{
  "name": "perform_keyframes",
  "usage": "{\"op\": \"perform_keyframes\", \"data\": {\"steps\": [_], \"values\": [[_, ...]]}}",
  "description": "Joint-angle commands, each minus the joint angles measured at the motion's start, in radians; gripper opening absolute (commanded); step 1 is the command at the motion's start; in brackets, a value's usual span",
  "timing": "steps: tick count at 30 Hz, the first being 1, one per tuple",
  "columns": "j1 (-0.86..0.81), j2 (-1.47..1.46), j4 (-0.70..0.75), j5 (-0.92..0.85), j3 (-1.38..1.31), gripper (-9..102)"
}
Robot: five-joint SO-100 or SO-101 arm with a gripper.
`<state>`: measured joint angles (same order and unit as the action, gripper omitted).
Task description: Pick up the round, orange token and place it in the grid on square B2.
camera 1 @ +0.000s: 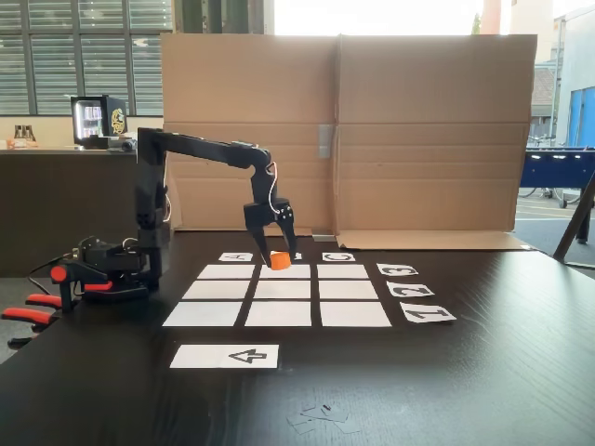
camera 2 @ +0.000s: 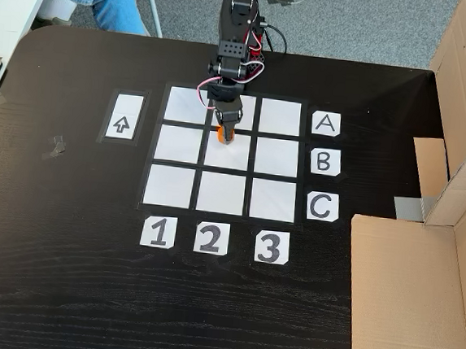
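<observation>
On a dark surface in a workshop, one black arm carries a single orange token over a paper grid. Going left to right in the top-down fixed view: one long strip with an arrow lies at the left, then the grid's nine white rectangles in three rows of three, with three number cards below them and three letter cards at the right, and beyond those a cardboard screen. The claw is clamped on the token, fingers pointing down, and holds it at the upper edge of the centre cell, B2, close to the line dividing it from the A row. In the front fixed view the token hangs between the fingers over the far side of the grid; whether it touches the paper cannot be told. The step in hand looks like the placing: the carry appears nearly done. The next move would call for bringing the token a little further toward the middle of B2, lowering it flat, then parting the fingers and lifting clear without dragging it.
</observation>
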<state>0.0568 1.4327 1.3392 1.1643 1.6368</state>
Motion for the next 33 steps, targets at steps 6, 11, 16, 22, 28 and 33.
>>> {"op": "perform_keyframes", "data": {"steps": [6,11,16,22,28,33], "values": [[0.018,-0.061,-0.037,0.034,-0.006,-1],[0.002,-0.106,-0.067,0.035,-0.011,-1],[0.006,-0.123,-0.084,0.048,-0.012,-1],[0.005,-0.14,-0.091,0.054,-0.014,0],[0.002,-0.143,-0.141,0.054,0.031,37],[0.002,-0.143,-0.149,0.052,0.051,58]]}}
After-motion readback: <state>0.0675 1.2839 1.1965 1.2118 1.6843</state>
